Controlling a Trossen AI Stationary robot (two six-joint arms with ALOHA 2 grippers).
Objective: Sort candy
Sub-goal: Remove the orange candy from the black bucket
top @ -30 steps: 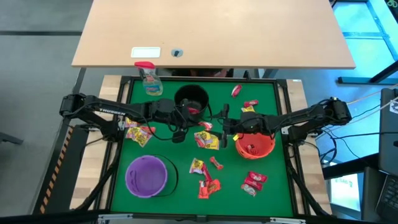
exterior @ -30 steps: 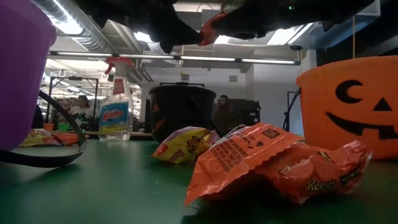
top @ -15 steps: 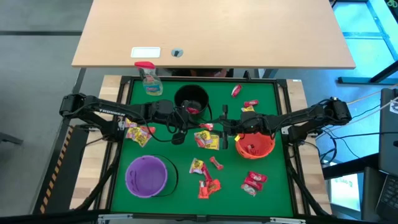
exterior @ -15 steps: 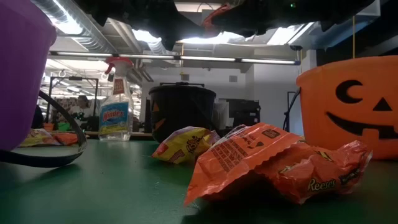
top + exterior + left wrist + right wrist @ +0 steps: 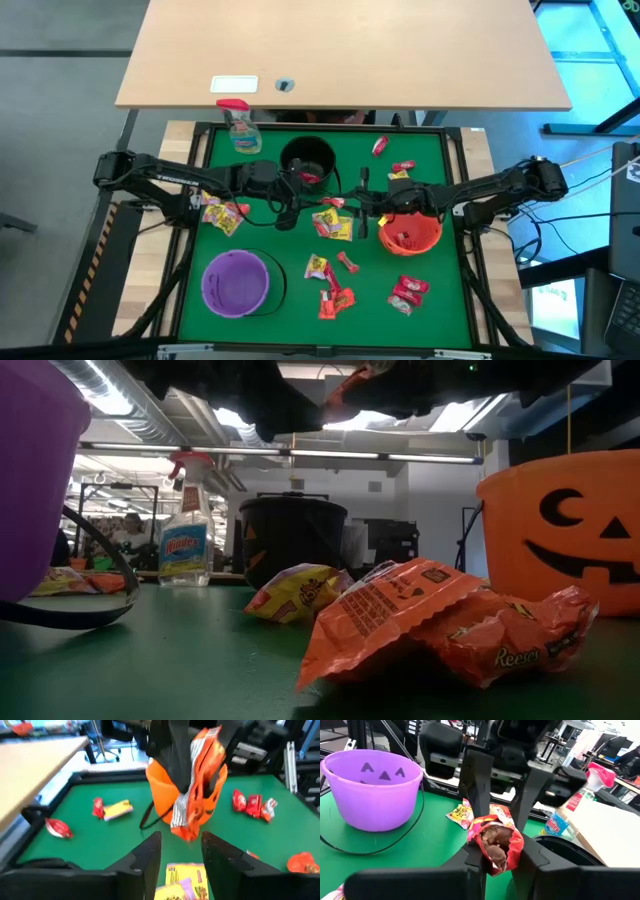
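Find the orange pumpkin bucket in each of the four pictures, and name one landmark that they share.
High view: the orange bucket stands right of centre.
Low view: the bucket is at the far right, face showing.
Left wrist view: it is in the middle, behind the hanging candy packet.
Right wrist view: not in it.
Shared landmark: the green table mat.

Green tabletop (image 5: 270,240) framed by dark rim; black bucket (image 5: 307,160) at far centre, faint face visible on side in low view; orange pumpkin bucket (image 5: 410,232) toward right, black jack-o'-lantern face; purple bucket (image 5: 236,283) at near left, triangle eyes, thin black handle hanging loose; clear spray bottle (image 5: 240,128) with red top at far left corner, upright; bare wooden desk (image 5: 340,50) beyond, small white card (image 5: 234,86) on it
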